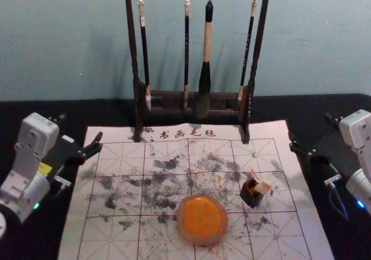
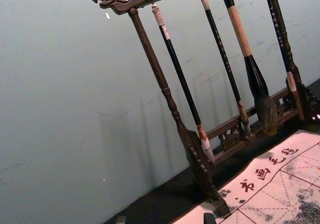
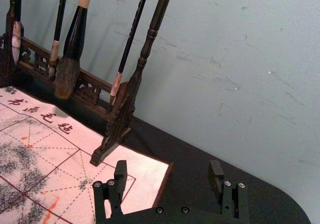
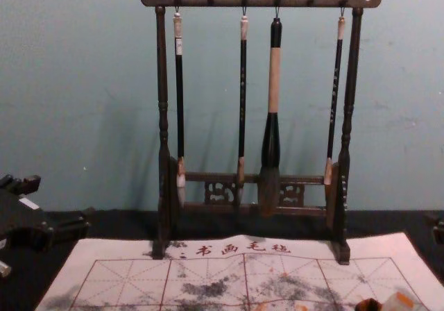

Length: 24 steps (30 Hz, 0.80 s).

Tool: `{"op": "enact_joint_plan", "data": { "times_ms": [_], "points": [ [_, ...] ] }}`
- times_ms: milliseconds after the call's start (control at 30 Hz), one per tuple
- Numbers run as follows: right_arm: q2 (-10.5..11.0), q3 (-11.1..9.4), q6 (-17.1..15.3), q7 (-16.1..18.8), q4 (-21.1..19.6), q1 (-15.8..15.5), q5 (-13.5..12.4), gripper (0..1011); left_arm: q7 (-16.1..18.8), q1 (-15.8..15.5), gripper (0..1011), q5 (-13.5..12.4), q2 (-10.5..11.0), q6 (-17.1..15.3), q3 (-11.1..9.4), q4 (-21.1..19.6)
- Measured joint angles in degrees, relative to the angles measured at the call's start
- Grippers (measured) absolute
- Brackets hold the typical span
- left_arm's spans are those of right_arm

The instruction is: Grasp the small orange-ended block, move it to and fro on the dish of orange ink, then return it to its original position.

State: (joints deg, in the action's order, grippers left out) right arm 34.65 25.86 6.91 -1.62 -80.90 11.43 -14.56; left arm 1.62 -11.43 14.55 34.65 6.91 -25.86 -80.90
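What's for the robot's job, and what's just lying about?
For the job:
small orange-ended block
dish of orange ink
probably the right hand, nearer the block

Just there:
brush rack
four hanging brushes
mat underneath
left hand, near the mat's left edge
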Motion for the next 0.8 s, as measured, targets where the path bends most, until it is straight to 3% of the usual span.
{"op": "enact_joint_plan", "data": {
  "times_ms": [800],
  "points": [
    [0.0, 0.0, 0.0, 0.0, 0.0, 0.0, 0.0, 1000, 0.0, 0.0, 1001, 0.0, 0.0, 0.0, 0.0, 0.0]
  ]
}}
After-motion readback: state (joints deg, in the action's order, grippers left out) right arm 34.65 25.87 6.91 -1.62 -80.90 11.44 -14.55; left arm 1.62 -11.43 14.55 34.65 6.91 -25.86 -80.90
